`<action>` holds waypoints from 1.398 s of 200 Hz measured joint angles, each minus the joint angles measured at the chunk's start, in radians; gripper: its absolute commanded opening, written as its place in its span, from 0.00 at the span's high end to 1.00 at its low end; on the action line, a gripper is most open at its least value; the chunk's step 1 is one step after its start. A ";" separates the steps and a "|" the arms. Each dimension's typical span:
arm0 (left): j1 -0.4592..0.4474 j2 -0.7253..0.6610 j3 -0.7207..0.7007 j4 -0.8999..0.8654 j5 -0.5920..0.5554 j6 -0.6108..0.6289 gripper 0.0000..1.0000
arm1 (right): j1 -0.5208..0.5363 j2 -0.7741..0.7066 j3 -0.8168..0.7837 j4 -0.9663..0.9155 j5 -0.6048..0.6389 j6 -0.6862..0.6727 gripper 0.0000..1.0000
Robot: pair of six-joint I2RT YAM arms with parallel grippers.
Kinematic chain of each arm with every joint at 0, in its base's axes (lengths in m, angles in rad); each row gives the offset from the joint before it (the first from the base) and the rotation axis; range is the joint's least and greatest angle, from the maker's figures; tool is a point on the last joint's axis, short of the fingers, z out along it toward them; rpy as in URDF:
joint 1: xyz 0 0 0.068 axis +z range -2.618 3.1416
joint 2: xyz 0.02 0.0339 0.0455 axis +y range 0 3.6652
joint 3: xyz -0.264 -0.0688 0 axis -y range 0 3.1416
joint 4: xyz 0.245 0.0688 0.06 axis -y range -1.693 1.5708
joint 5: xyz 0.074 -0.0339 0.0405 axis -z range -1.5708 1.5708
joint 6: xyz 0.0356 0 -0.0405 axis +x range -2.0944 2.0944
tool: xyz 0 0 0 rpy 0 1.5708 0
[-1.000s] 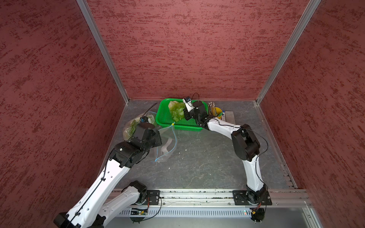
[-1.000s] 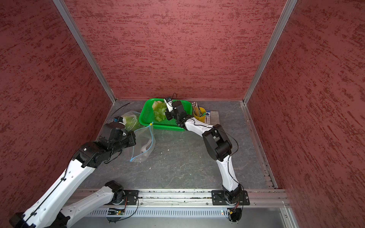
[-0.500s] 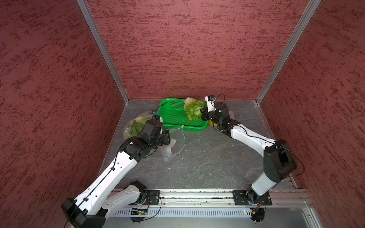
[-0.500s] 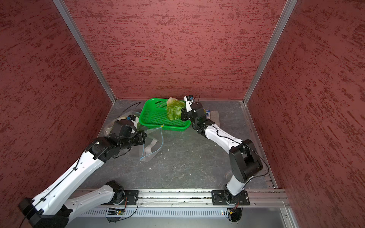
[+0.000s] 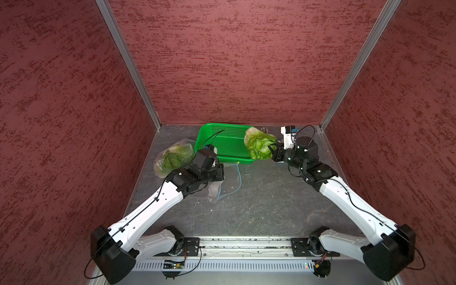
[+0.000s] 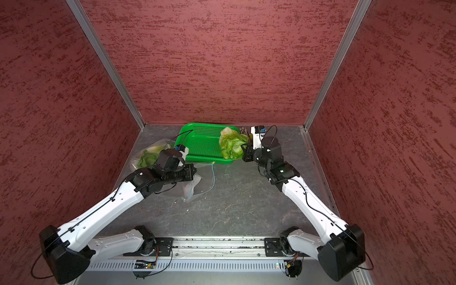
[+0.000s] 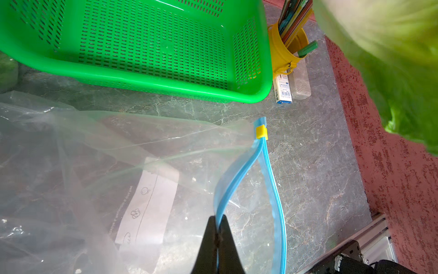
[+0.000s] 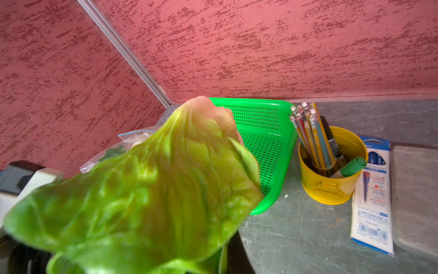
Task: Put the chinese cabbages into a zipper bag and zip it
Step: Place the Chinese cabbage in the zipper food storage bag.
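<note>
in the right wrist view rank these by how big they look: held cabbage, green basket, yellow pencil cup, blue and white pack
1. held cabbage: largest, though mostly because it is right at the camera.
2. green basket, partly hidden behind it.
3. yellow pencil cup and blue and white pack look alike; not ranked.

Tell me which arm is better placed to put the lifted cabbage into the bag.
Right: the right pincer is shut on the cabbage; the left pincer pinches the zipper bag at its rim, with its mouth open.
</note>
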 measured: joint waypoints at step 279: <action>-0.025 0.061 0.031 0.091 0.007 0.020 1.00 | 0.092 -0.084 -0.106 -0.280 -0.446 -0.008 0.92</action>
